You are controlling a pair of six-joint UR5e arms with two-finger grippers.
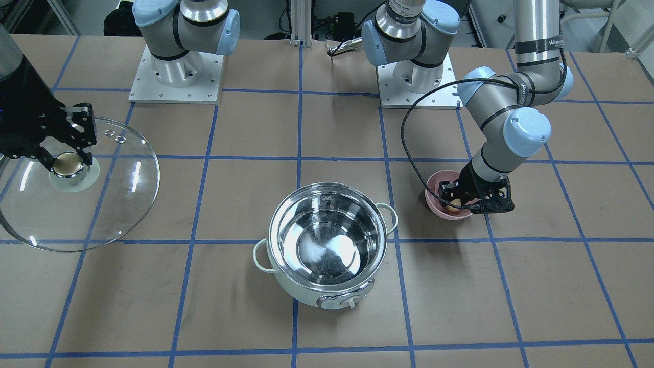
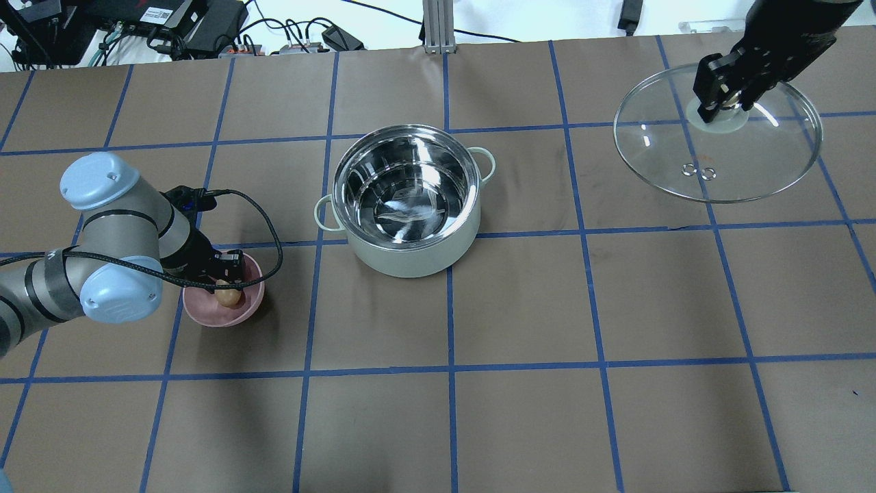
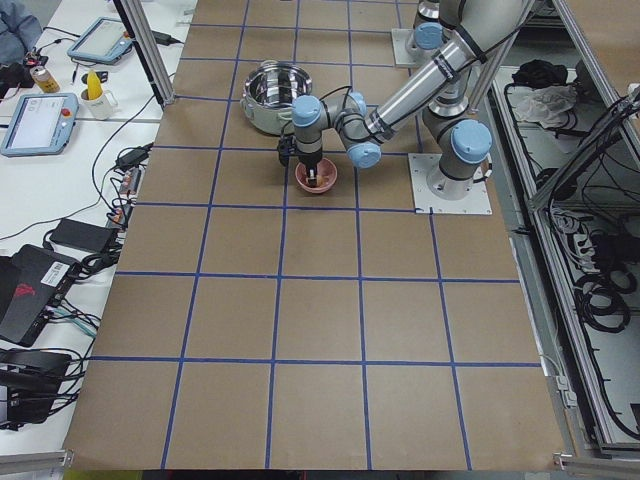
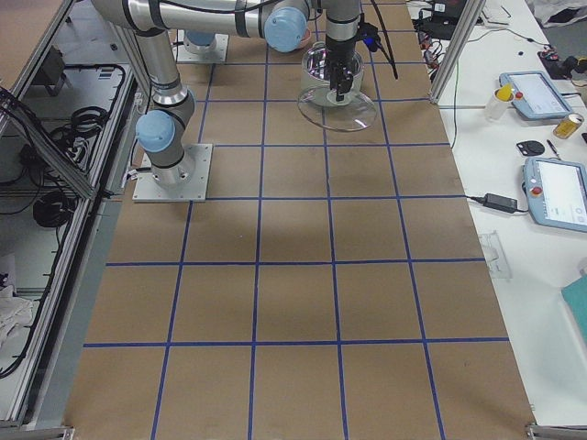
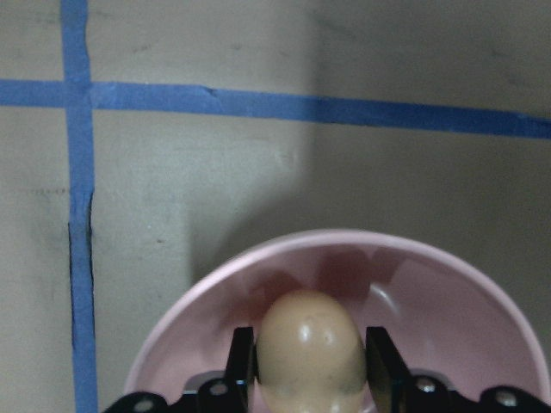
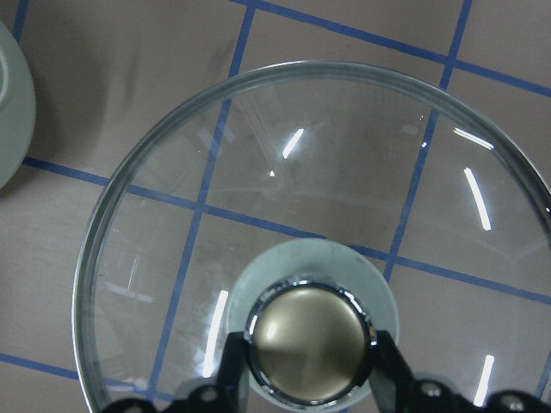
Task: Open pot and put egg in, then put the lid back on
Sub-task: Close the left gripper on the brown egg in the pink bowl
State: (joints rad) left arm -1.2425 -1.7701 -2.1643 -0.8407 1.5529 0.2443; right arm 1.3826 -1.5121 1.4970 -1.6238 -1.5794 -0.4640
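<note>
The pot (image 2: pixel 407 202) stands open in the table's middle, its steel inside bare; it also shows in the front view (image 1: pixel 327 245). The tan egg (image 5: pixel 310 344) sits in a small pink bowl (image 2: pixel 222 311) to the pot's left. My left gripper (image 5: pixel 308 357) is down in the bowl, its fingers (image 5: pixel 241 357) pressed on both sides of the egg. My right gripper (image 6: pixel 310 353) is shut on the gold-topped knob of the glass lid (image 2: pixel 718 137) and holds it far to the pot's right, in the front view (image 1: pixel 76 189) to the pot's left.
The brown table is marked by a grid of blue tape (image 2: pixel 448 301). Both arm bases (image 1: pixel 176 76) stand at the robot's side. Tablets and cables (image 3: pixel 40 120) lie beyond the table's edge in the side views.
</note>
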